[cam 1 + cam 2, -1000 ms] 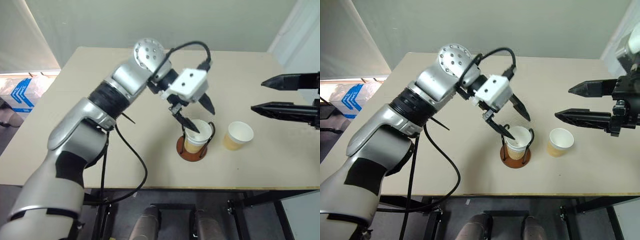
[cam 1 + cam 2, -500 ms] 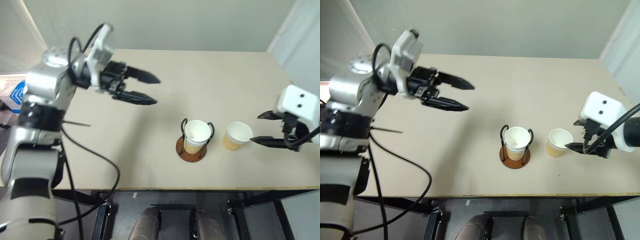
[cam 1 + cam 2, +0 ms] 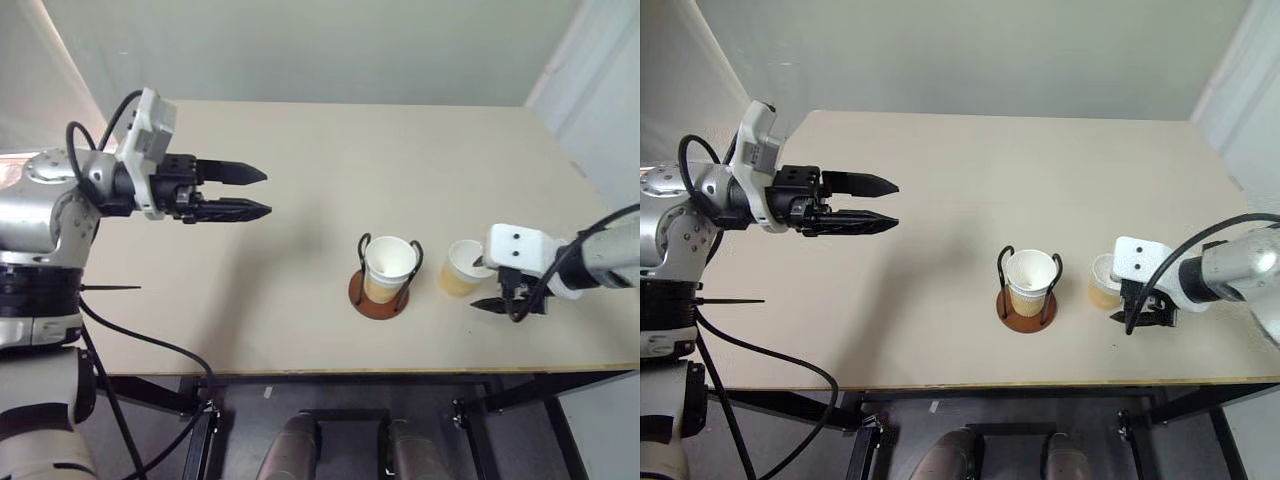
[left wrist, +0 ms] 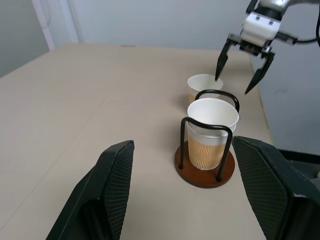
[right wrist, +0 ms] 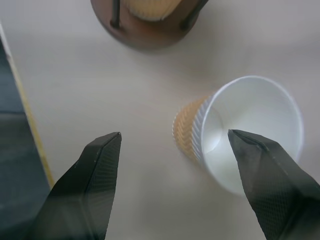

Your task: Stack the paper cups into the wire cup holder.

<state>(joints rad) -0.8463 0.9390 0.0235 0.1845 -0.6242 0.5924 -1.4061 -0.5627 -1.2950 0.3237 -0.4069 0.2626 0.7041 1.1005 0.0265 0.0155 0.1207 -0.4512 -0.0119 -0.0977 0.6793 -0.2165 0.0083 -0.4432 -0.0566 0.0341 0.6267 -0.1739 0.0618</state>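
Now left pincer [image 3: 252, 192] withdrawn; right pincer [image 4: 244, 67] lowered over loose cup [image 3: 460, 268].

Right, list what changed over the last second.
The left gripper left the holder, where its open fingers stood at the nested cup, and swung away to the table's left side, empty. The right gripper came down from the right to the loose cup, open, its fingers either side of the cup's wall, not yet gripping. The holder, both cups and the table stayed put.
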